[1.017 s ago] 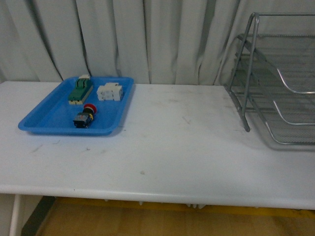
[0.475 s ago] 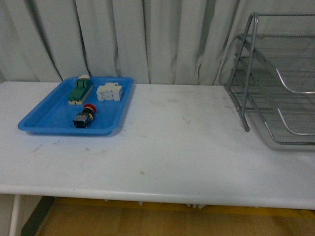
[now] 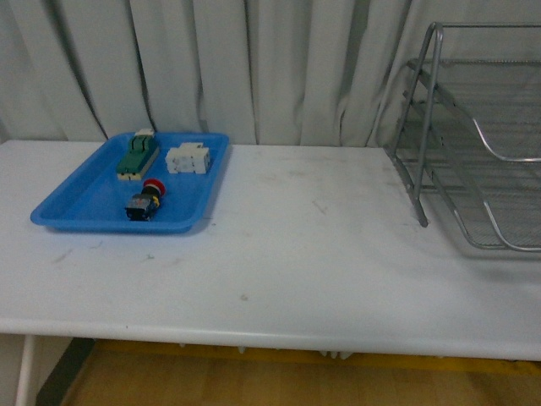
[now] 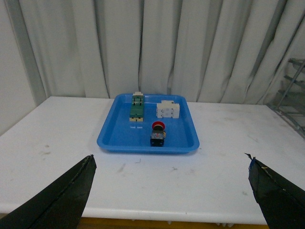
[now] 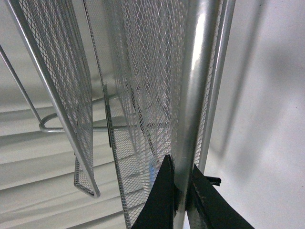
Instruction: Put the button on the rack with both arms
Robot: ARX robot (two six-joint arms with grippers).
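Note:
The button (image 3: pixel 145 201), red cap on a black and blue body, lies on its side in the blue tray (image 3: pixel 76 209) at the table's left. In the left wrist view the button (image 4: pixel 157 133) lies well ahead of my left gripper (image 4: pixel 170 158), which is open and holds nothing. The silver wire rack (image 3: pixel 431 110) stands at the table's right end, partly cut off by the picture's edge. My right gripper (image 5: pixel 181 164) is shut on one tube of the rack's frame (image 5: pixel 198 71), with mesh tiers beside it. Neither arm shows in the front view.
The blue tray (image 4: pixel 107 138) also holds a white block (image 3: pixel 188 158) and a green-and-cream component (image 3: pixel 137 156). A pale curtain (image 3: pixel 279 68) hangs behind the white table (image 3: pixel 296 254). The table's front edge is close to the camera.
One of the rack's lower tiers has slid out toward the front, its front edge now nearer the camera. The tray and its parts have not moved.

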